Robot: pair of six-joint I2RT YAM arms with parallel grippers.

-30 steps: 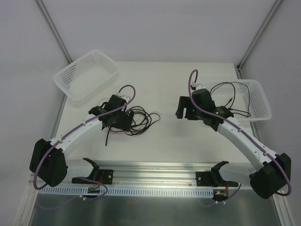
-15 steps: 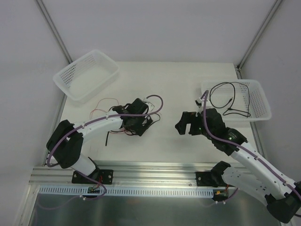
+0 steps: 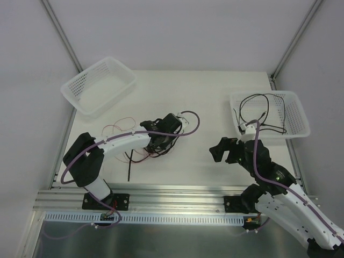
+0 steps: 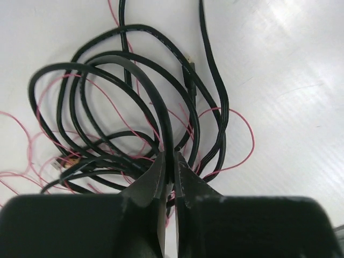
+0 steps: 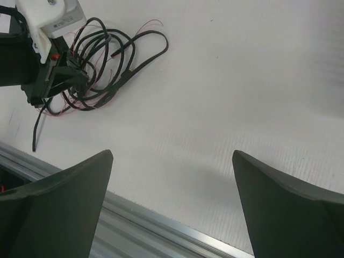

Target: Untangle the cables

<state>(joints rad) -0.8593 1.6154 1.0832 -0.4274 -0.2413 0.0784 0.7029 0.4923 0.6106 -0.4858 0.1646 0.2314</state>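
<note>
Left gripper (image 4: pixel 169 161) is pinched tight on 1 black strand of the cables (image 4: pixel 167 131), a red-and-black tangle on the table (image 3: pixel 215 102) mid-left; right gripper (image 5: pixel 172 153) gapes wide, holding nothing, well apart

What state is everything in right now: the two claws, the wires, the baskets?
Left gripper: shut on a black cable from the tangle.
Right gripper: open, holding nothing.
Tangle: black and red cables looped through each other, not yet separated.
Left basket: empty.
Right basket: holds one separate cable, black.
</note>
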